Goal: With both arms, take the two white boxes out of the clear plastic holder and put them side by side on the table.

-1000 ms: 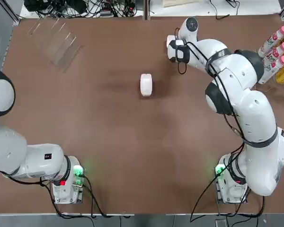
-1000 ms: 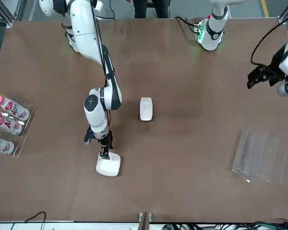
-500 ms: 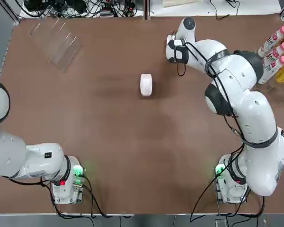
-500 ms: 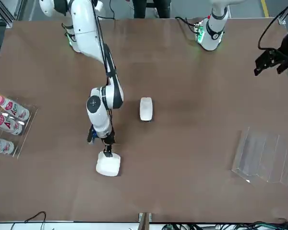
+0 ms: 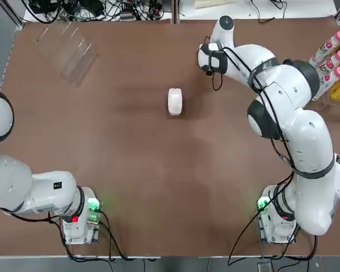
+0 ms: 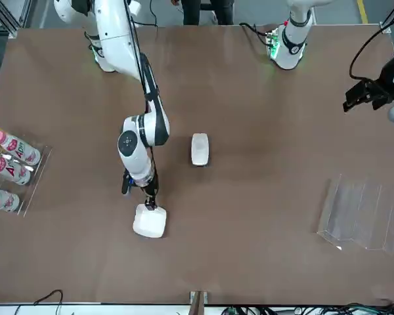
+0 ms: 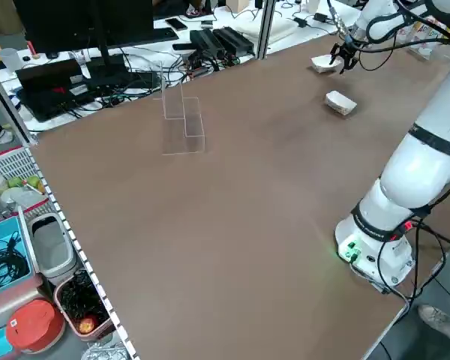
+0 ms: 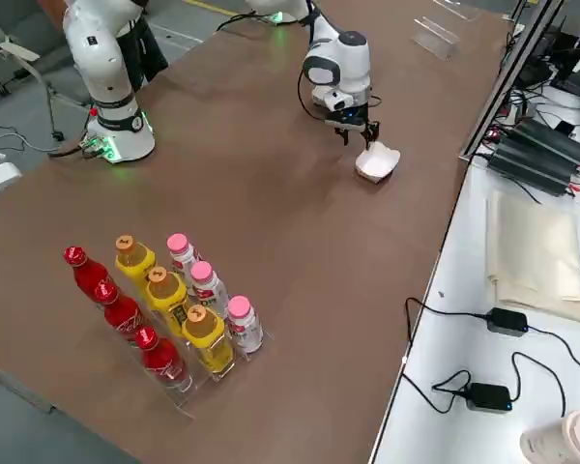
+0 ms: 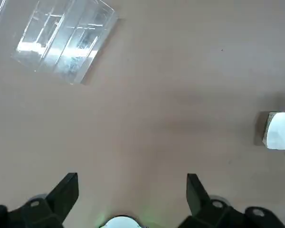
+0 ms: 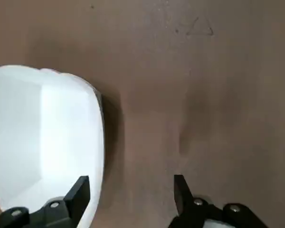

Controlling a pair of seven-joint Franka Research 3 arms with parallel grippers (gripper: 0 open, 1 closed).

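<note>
One white box (image 5: 174, 101) lies in the middle of the table (image 5: 158, 187). The other white box (image 6: 150, 221) lies near the far edge, an open side facing up in the right side view (image 8: 377, 161). My right gripper (image 6: 148, 201) hovers just beside this box, open, with nothing between its fingers; in the right wrist view the box (image 10: 42, 137) sits outside one finger (image 10: 78, 192). The clear plastic holder (image 5: 65, 48) stands at the far left with no box in it. My left gripper (image 6: 368, 95) hangs open above the table's left side, holding nothing.
A clear rack of pink-capped, yellow and red bottles (image 8: 174, 300) stands at the right edge of the table. Cables and power bricks (image 7: 210, 41) lie on the bench beyond the far edge. Both arm bases (image 5: 79, 218) sit at the near edge.
The right gripper's fingers have spread wider and moved slightly toward the near edge along with the far box, which now lies free. The left gripper has shifted a little over the left side.
</note>
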